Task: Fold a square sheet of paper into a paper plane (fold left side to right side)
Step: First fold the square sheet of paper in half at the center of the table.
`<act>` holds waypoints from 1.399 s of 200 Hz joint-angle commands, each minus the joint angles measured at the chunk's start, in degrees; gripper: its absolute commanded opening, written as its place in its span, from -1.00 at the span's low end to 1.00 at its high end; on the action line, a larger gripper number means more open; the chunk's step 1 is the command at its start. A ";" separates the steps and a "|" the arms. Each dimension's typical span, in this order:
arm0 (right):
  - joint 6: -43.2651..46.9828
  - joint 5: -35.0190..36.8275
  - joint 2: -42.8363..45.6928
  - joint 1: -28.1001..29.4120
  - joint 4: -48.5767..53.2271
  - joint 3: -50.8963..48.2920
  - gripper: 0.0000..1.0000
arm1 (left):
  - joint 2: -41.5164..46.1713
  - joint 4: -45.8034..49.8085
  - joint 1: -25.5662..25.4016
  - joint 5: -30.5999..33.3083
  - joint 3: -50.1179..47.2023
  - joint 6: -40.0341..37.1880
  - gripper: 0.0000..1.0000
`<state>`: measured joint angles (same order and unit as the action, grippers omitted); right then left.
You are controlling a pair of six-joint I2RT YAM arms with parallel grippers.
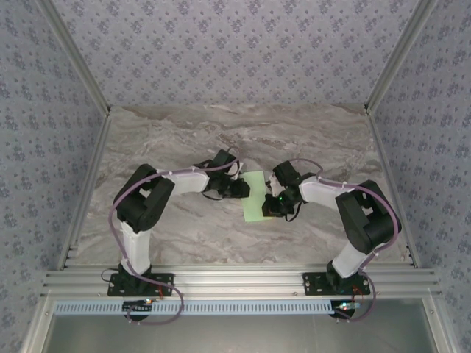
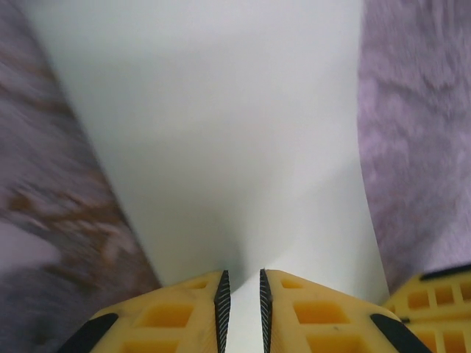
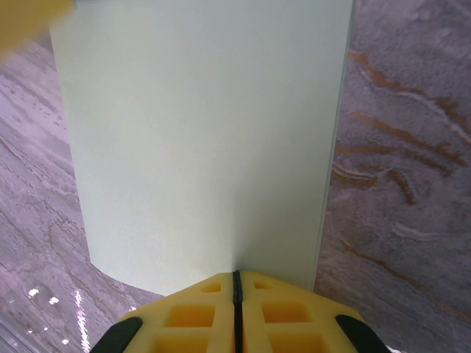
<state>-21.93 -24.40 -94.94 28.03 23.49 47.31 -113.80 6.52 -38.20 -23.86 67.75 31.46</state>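
Note:
The square sheet of paper (image 1: 255, 195) lies at the table's middle as a pale mint-green strip, taller than wide, between both grippers. My left gripper (image 1: 240, 188) is at its left edge. In the left wrist view its jaws stand a narrow gap apart, and the paper (image 2: 221, 132) lies flat beneath that gap (image 2: 242, 273). My right gripper (image 1: 277, 207) is at the strip's right side, jaws shut (image 3: 237, 273) where a faint ridge in the paper (image 3: 206, 132) meets the tips. Two layered edges show along one side (image 3: 333, 147); the opposite side curves loosely.
The marble tabletop (image 1: 184, 140) lies bare around the paper. Patterned walls and aluminium frame rails (image 1: 235, 279) close in the cell. The right gripper's yellow fingers (image 2: 434, 294) sit close beside the left gripper's.

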 commanded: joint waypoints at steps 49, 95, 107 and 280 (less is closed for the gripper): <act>1.15 9.22 -2.97 -0.38 6.62 -3.50 -0.85 | -4.10 1.49 6.76 3.92 7.11 -1.98 -0.57; 0.85 8.86 -3.27 -0.31 6.20 -3.00 -0.85 | 6.70 -3.89 5.31 0.84 -1.55 -0.51 -0.56; 0.75 8.89 -3.36 -0.31 6.13 -2.78 -0.85 | 7.61 -4.82 4.44 -0.69 -2.76 -0.07 -0.57; 1.11 10.16 -3.61 0.10 7.40 -3.45 -0.85 | -10.87 -1.86 6.31 7.62 10.31 -0.68 -0.58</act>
<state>-21.52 -24.18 -94.94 28.16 23.24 47.20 -119.94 4.49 -35.42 -24.29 75.16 32.16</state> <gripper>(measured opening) 0.076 0.208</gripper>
